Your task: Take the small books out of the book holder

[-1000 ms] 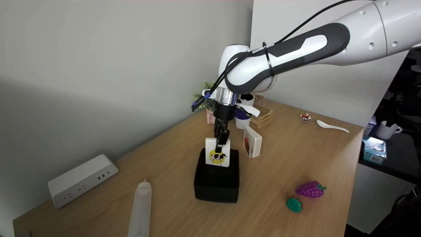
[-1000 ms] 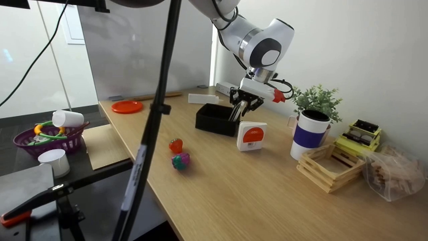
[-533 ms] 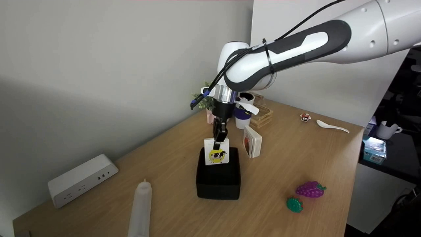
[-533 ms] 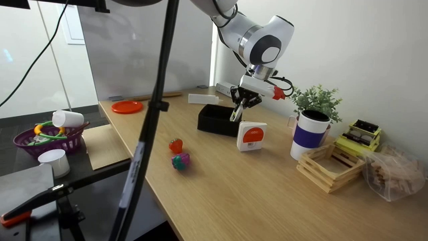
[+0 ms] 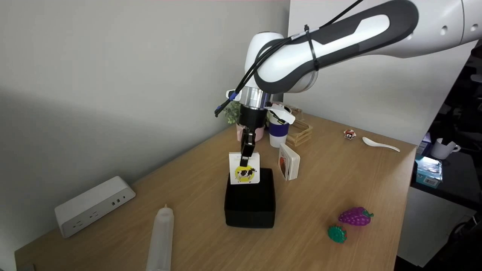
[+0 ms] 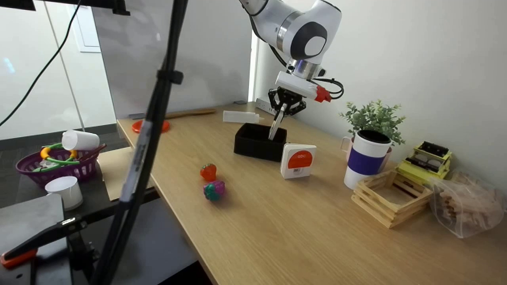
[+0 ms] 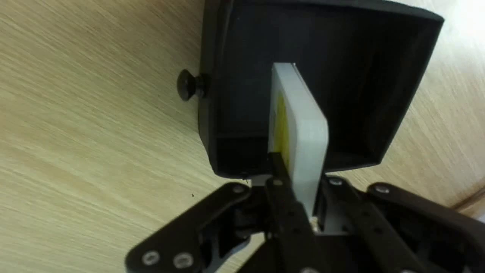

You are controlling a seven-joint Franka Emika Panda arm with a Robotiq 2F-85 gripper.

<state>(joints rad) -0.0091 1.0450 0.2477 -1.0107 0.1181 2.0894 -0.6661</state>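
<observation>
A small white book with a cow on a yellow disc [image 5: 246, 175] is between the fingers of my gripper [image 5: 244, 160], which is shut on its upper part. The gripper [image 6: 280, 113] and tilted book [image 6: 276, 126] also show in an exterior view. In the wrist view the fingers [image 7: 299, 170] press both faces of the book [image 7: 312, 148]. The black book holder [image 5: 250, 218] stands below; it also shows in the wrist view [image 7: 261, 41]. The book's lower end is over its opening; I cannot tell if it is below the rim. Another book with a red picture [image 6: 300, 159] stands upright beside the holder [image 6: 257, 149].
A white and purple cup [image 6: 362, 162], a plant [image 6: 374, 118] and a wooden crate [image 6: 390, 202] stand near the wall. Toy fruits [image 5: 356, 216] lie near the table's edge. A clear bottle [image 5: 162, 237] and a white power strip [image 5: 94, 205] lie on the other side.
My gripper has risen with the cow book, drawing it up out of the holder. The holder shifted slightly at first, then stayed still. The red-picture book has not moved.
</observation>
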